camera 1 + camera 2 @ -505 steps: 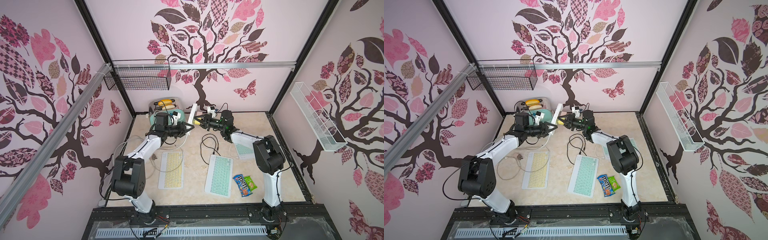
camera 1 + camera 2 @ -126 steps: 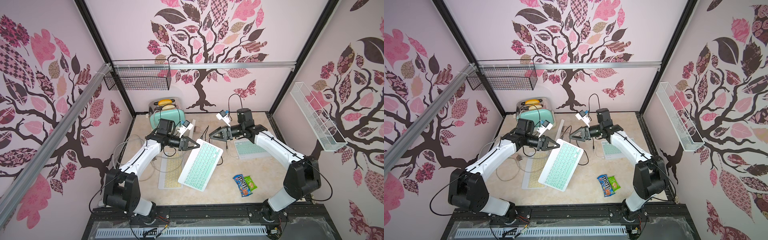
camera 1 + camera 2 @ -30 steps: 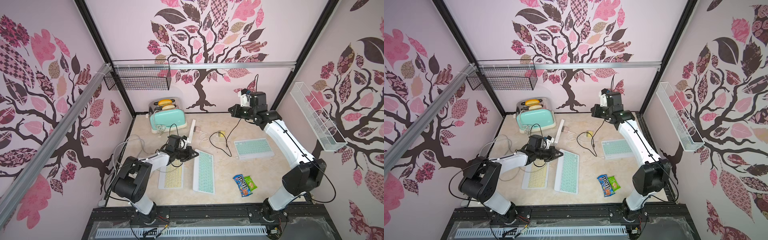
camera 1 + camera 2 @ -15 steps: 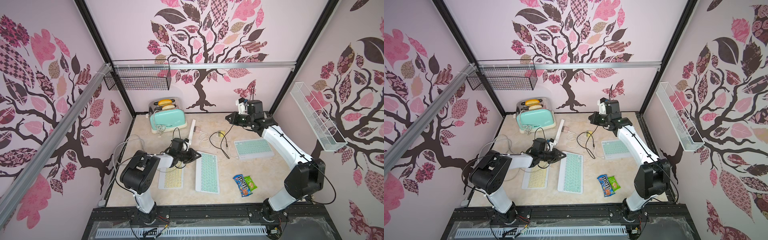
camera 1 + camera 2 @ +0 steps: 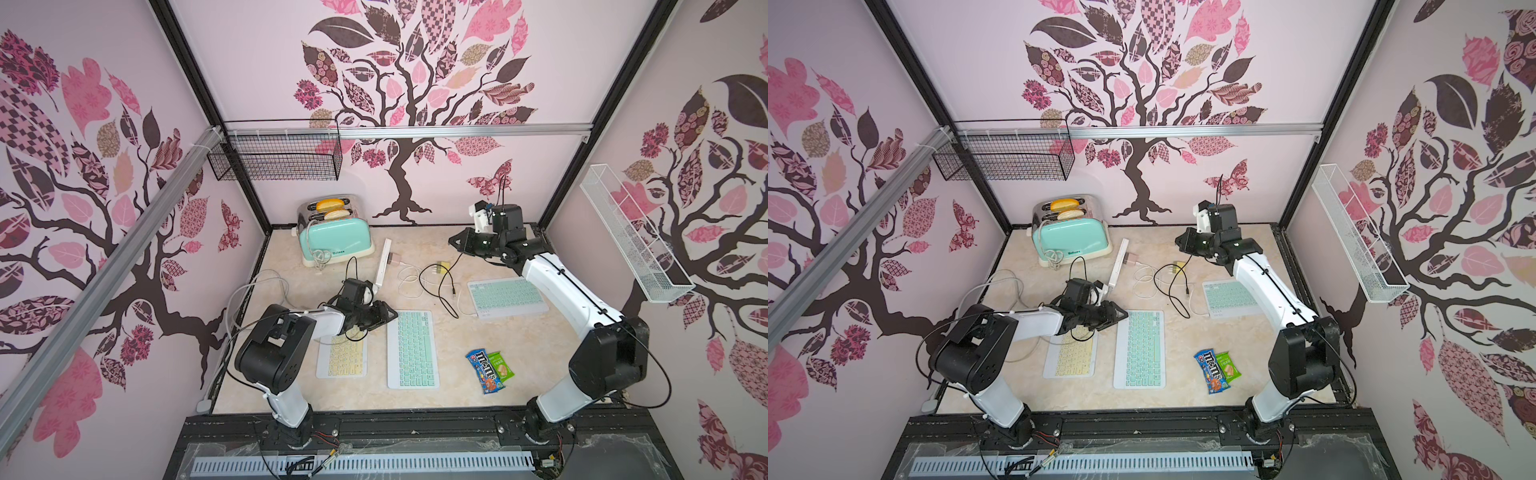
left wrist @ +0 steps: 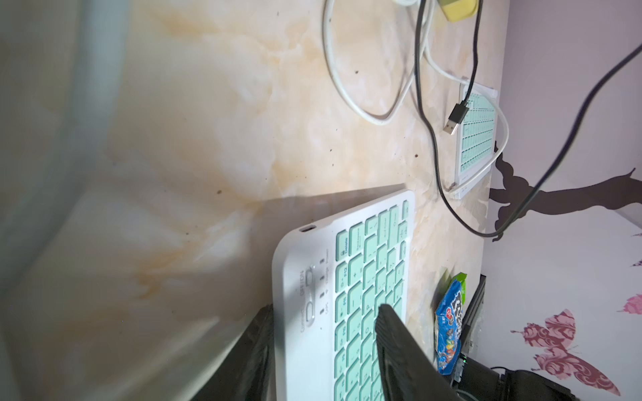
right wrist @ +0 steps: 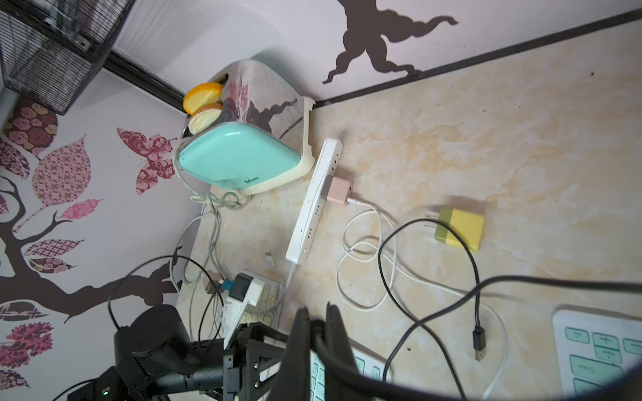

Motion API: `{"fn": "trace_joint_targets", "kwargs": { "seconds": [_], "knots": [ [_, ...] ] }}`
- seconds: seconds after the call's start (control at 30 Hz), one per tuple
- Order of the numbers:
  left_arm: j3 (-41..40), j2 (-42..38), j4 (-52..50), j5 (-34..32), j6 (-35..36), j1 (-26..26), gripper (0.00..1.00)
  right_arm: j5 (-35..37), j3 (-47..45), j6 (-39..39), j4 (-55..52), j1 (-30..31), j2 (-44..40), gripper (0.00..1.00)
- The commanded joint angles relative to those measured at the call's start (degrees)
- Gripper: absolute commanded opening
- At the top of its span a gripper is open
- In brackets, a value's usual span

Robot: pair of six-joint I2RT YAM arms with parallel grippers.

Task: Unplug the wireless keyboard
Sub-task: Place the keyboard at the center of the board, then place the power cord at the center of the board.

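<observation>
Marble tabletop | left pincer parted astride keyboard corner | right pincer pinching black cable, end hidden

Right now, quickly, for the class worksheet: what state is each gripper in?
Left gripper: open, jaws astride the edge of the middle mint keyboard.
Right gripper: closed on the black cable.

Left pincer low, jaws parted; right pincer raised, clamped.
</observation>
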Motion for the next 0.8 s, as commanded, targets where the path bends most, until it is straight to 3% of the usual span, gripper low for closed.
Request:
{"fn": "trace_joint_targets", "kwargs": {
  "seconds": [0.0,0.23,0.53,0.67,0.77],
  "knots": [
    [2.6,-3.3,-4.4,-2.2,4.1,-0.1,0.52,-1.4,-4.2,1.3,-1.6,2.4,-2.7,0.00],
    [5.9,-9.8,-13.7,-7.7,10.1,0.0,0.53,-1.9,-16.0,0.2,-5.5,8.6,-5.9,0.00],
    [7.7,-11.8,-15.8,-6.8,14.0,0.7,0.53,-0.2,-26.6,0.1,-6.8,14.2,-2.2,0.02],
    [7.4,-10.8,-15.5,-6.0,13.8,0.9,0.53,4.2,-28.2,-0.5,-8.3,14.2,-1.0,0.40],
    [7.9,-10.9,-16.6,-5.9,13.6,2.0,0.52,8.4,-28.8,-0.6,-10.4,14.2,-2.2,0.59]
  ]
}}
